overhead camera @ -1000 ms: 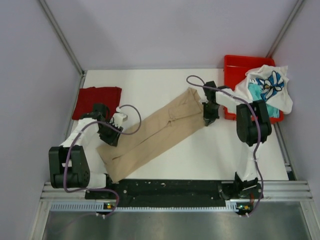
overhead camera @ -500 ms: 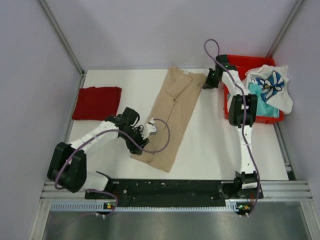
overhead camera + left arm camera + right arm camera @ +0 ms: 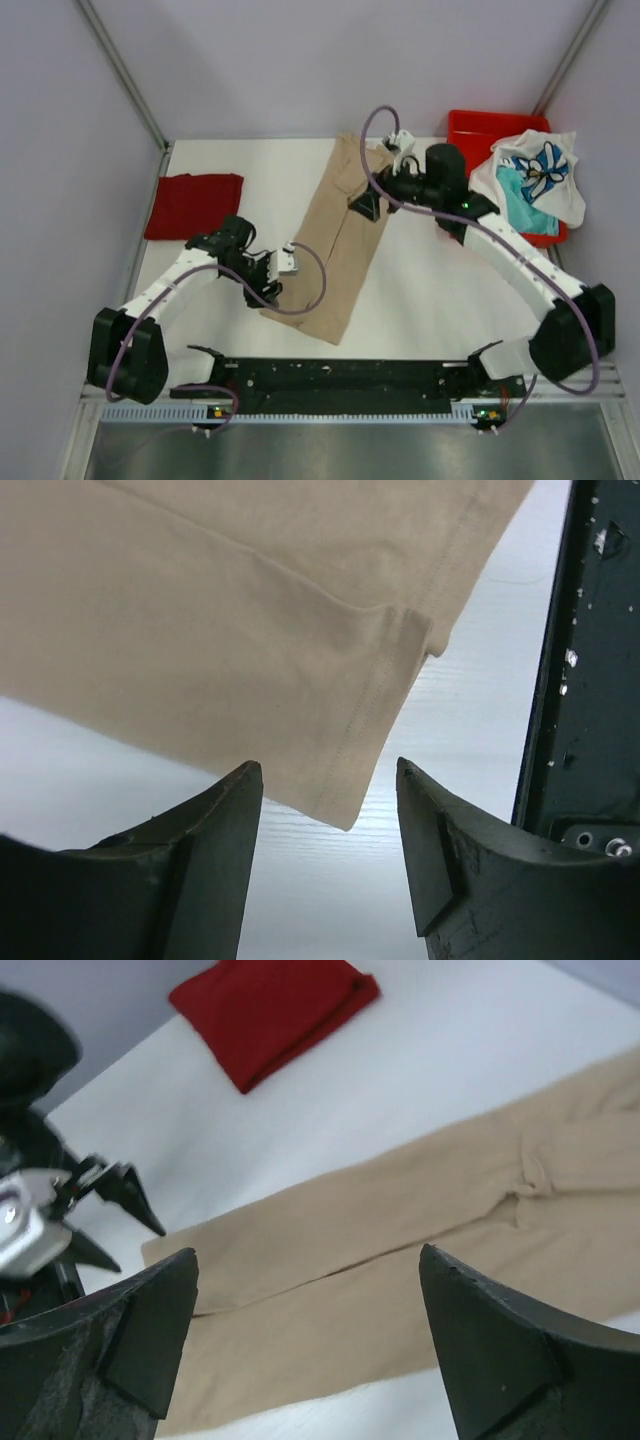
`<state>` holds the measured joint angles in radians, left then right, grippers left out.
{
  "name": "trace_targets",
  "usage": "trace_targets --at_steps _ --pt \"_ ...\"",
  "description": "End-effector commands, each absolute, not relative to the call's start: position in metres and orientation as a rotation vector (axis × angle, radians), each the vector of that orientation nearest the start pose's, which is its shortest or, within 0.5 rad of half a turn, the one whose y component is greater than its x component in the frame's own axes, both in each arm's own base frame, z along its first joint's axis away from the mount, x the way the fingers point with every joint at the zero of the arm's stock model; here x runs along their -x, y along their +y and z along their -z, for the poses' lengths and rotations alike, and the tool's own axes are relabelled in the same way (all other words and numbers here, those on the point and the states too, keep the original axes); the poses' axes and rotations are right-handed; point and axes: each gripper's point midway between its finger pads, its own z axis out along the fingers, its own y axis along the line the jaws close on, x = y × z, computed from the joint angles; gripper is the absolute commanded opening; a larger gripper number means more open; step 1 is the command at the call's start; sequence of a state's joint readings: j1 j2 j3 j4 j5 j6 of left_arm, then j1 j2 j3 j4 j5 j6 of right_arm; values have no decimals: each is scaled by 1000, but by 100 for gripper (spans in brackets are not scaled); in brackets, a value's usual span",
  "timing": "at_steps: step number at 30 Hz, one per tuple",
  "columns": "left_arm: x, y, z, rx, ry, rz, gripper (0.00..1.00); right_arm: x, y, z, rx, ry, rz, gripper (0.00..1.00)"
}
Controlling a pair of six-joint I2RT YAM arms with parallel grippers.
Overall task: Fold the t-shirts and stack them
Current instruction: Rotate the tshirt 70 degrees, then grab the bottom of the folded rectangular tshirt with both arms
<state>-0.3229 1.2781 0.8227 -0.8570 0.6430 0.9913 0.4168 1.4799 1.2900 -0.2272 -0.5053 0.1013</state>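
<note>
tabletop point(image 3: 440, 300): white and flat; it carries all the items listed below.
tan t-shirt point(image 3: 335, 245): folded into one long narrow strip and lying flat on the tabletop. It runs from the far edge at centre, slanting toward the near edge left of centre. It lies between the dark red t-shirt and the red bin and touches neither.
black rail point(image 3: 340, 375): runs along the near edge of the tabletop, just beyond the near end of the tan t-shirt.
red bin point(image 3: 468, 128): plastic, standing at the far right corner of the tabletop.
white t-shirt point(image 3: 540, 170): blue print facing up, crumpled, draped over the right part of the red bin and hanging past its rim.
dark red t-shirt point(image 3: 195, 205): folded into a neat rectangle at the far left of the tabletop, well apart from both hands.
teal t-shirt point(image 3: 520, 195): inside the red bin, mostly covered by the white t-shirt; only part of it shows.
right hand point(image 3: 307, 1253): fingers spread wide with nothing between them. It is positioned over the far half of the tan t-shirt, at its right edge.
left hand point(image 3: 327, 770): fingers apart, nothing clamped. It sits at the left edge of the strip's near end, and the hemmed corner of the cloth lies flat in line with the gap. Contact between fingertips and cloth cannot be determined.
</note>
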Motion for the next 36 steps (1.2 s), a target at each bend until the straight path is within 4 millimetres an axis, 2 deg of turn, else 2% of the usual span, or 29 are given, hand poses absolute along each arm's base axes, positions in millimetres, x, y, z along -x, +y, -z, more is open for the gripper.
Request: trace_targets --at_steps 1,2,6,8,9,10,11,16,19,21,24,26,29,30,32,34,36 --pt "-169 -157 -98 -1831 1639 852 61 -310 272 -258 926 1506 -849 92" --pt "-166 -152 -93 -1875 1613 825 62 -290 274 -235 997 1489 -833 92" --pt "-159 -135 -71 -2058 1481 690 62 -218 289 -196 1367 1273 -733 93" --pt "-158 -133 -63 -2105 1418 648 62 -182 298 -170 1528 1197 -710 95" --pt "-160 -132 -60 -2116 1394 628 62 -176 300 -162 1561 1193 -671 93" --pt "-160 -132 -58 -2124 1381 619 69 -172 302 -150 1599 1202 -627 91" --pt "-161 -132 -56 -2135 1371 601 69 -166 306 -139 1643 1213 -595 90" --pt "-170 -127 -41 -2162 1364 514 68 -143 320 -85 1887 1179 -451 84" --pt "-169 -119 -30 -2201 1387 489 66 -135 319 -60 1947 1198 -467 82" --pt "-167 -115 -24 -2217 1403 480 66 -132 319 -50 1984 1199 -452 79" --pt "-169 -113 -17 -2219 1402 448 65 -130 330 -44 1987 1180 -439 79" --pt "-173 -115 -15 -2189 1413 426 65 -123 338 -38 2007 1177 -466 79" --pt "-179 -116 -14 -2168 1406 383 63 -110 339 -23 2092 1154 -464 77" --pt "-179 -115 -13 -2174 1403 375 62 -106 338 -20 2113 1159 -474 72" --pt "-178 -112 -9 -2197 1394 353 52 -103 334 -12 2151 1194 -486 51" --pt "-175 -109 -5 -2221 1403 346 36 -104 333 -11 2168 1211 -470 28" --pt "-168 -105 -3 -2250 1408 352 19 -104 320 -7 2204 1269 -438 10"
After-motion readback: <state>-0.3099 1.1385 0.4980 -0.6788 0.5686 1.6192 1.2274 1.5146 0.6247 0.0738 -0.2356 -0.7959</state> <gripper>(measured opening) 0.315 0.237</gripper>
